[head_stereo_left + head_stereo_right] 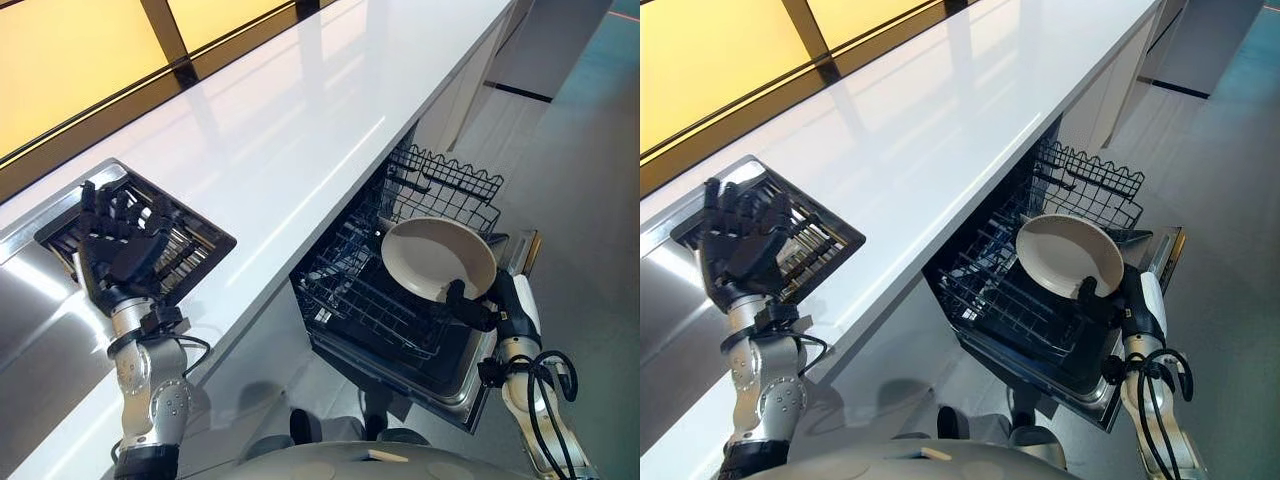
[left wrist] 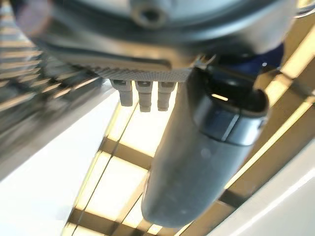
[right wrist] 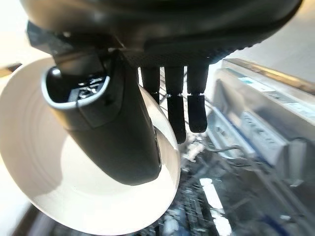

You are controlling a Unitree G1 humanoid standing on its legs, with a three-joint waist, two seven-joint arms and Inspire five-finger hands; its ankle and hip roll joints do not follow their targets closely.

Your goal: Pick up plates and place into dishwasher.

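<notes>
Right hand [image 1: 478, 305] pinches the rim of a white plate [image 1: 436, 257], thumb on its face and fingers behind, holding it tilted above the pulled-out dishwasher rack [image 1: 375, 290]; upper rack [image 1: 445, 185] stands beyond it, under the white counter [image 1: 300, 130]; left hand [image 1: 118, 245], fingers straight and holding nothing, is raised over a dark wire drainer [image 1: 195, 245] set in the steel sink [image 1: 30, 300].

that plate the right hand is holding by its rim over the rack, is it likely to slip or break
The plate looks glossy and stiff, likely ceramic, so it could slip where the right hand pinches only its rim. Tilted over the dishwasher rack, it would probably chip if dropped on the wires.
</notes>
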